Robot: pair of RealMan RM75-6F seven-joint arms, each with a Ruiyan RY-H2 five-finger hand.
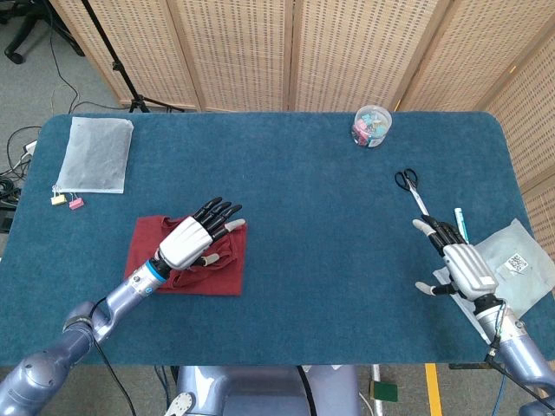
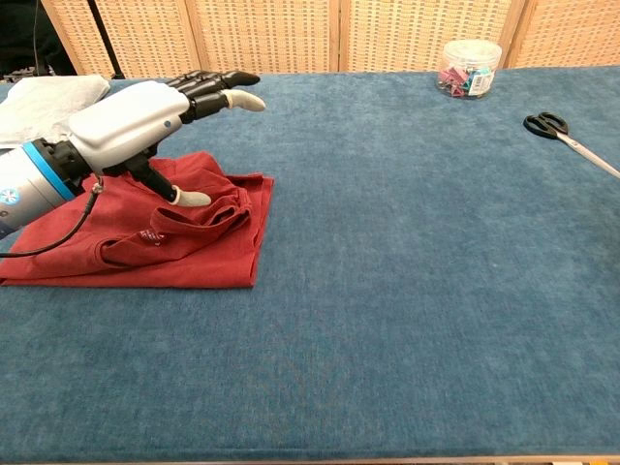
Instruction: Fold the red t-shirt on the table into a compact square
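Note:
The red t-shirt (image 1: 221, 271) lies folded in a rough square at the table's front left, with a rumpled ridge near its right edge (image 2: 218, 215). My left hand (image 1: 192, 238) hovers above the shirt with its fingers spread and nothing held; in the chest view the left hand (image 2: 131, 121) is lifted clear of the cloth, its thumb pointing down toward the rumple. My right hand (image 1: 460, 264) hovers open at the table's front right, far from the shirt. It is out of the chest view.
A clear plastic bag (image 1: 94, 154) lies at the back left with small clips (image 1: 66, 202) beside it. A tub of clips (image 1: 371, 126) stands at the back centre. Scissors (image 1: 409, 186), a pen (image 1: 460, 222) and a grey pouch (image 1: 512, 263) lie at the right.

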